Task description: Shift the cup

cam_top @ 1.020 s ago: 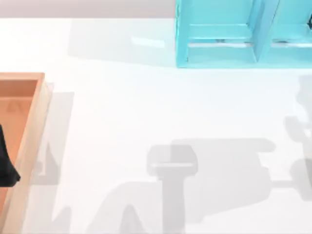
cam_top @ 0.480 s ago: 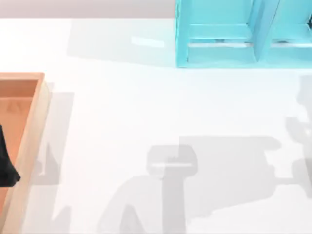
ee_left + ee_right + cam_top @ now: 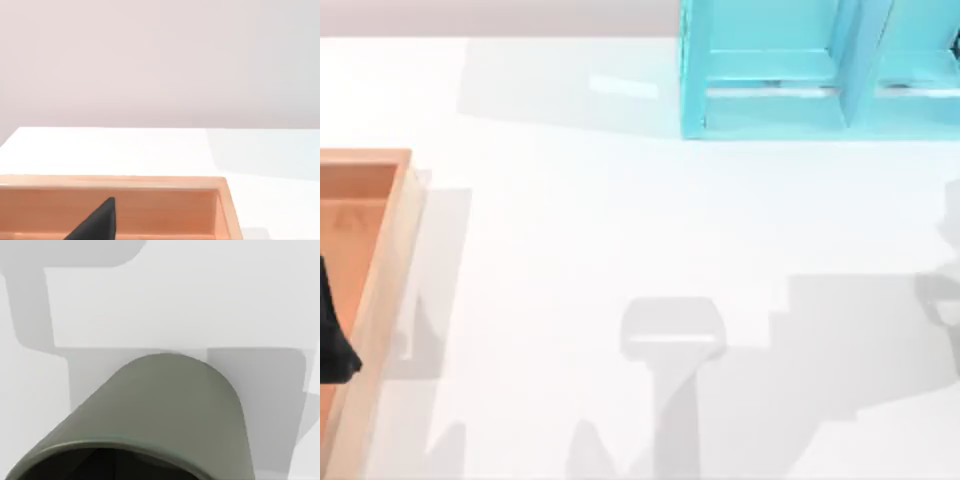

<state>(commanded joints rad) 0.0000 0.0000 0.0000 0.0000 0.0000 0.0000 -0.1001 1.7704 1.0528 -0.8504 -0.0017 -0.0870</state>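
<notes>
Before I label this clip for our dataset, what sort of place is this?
Probably a rendered tabletop test scene, not a lived-in room: a bare white table before a blank wall, a turquoise shelf unit at its far edge, an open wooden box on its left, and a grey-green cup close under the right wrist camera.

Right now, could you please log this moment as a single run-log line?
task: shift cup | cup: grey-green, close under right wrist camera, above white table | wooden tray: table's left edge | blue shelf: far right

From above we look straight down on the white table (image 3: pixel 570 230); our left wrist camera faces the wooden box (image 3: pixel 150 182) (shared with top); right wrist hangs close over the cup (image 3: pixel 165 410).
</notes>
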